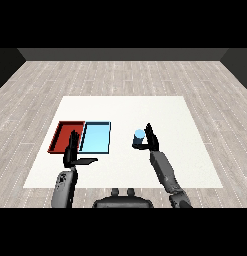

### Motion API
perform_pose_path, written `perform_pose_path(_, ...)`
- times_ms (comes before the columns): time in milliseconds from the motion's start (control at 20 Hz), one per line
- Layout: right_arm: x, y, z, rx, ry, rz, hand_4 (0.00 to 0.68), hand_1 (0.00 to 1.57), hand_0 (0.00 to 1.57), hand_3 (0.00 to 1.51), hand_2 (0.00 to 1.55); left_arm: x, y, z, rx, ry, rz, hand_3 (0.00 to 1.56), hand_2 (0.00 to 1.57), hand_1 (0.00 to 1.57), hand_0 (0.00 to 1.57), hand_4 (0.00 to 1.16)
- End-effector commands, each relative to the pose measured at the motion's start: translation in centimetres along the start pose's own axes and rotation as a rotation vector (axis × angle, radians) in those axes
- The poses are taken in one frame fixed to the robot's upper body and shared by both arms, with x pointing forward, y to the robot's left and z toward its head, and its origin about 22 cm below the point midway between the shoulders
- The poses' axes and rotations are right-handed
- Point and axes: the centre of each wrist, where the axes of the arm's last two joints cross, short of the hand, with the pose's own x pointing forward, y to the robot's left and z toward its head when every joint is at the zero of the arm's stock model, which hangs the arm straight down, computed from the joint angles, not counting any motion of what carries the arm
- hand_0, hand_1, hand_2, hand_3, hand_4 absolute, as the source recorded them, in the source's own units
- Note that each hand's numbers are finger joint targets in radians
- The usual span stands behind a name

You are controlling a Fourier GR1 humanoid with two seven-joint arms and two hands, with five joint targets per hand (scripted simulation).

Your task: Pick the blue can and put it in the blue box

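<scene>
The right hand (151, 140) is beside the blue can (139, 137) near the table's (185, 165) middle. The left hand (72, 152) hangs released, fingers straight, at the front edge of the red tray (62, 131), which touches the light blue tray (96, 137).

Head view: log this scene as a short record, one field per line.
table: white table on a wood floor
red tray: red tray at the left, edge against the light blue one
light blue tray: light blue tray, nothing in it
blue can: blue can, upright, right of both trays, not in either
right hand: right hand at the can's right side, fingers up beside it; a closed grasp cannot be confirmed
left hand: left hand open, fingers straight, over the near edge of the trays, holding nothing
</scene>
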Motion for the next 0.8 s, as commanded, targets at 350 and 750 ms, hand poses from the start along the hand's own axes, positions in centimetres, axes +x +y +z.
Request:
perform_pose_path(350,-0.6,1.0,-2.6,0.011,0.017,-0.031,0.0,0.0,0.0,0.0,0.0,0.5,-0.3,1.5,0.009,-0.029,-0.028,0.0,0.0,0.0,0.0,0.0)
perform_pose_path(750,-2.4,1.4,-1.2,0.005,0.039,-0.048,0.0,0.0,0.0,0.0,0.0,0.5,-0.2,1.6,0.004,-0.005,0.007,0.0,0.0,0.0,0.0,0.0)
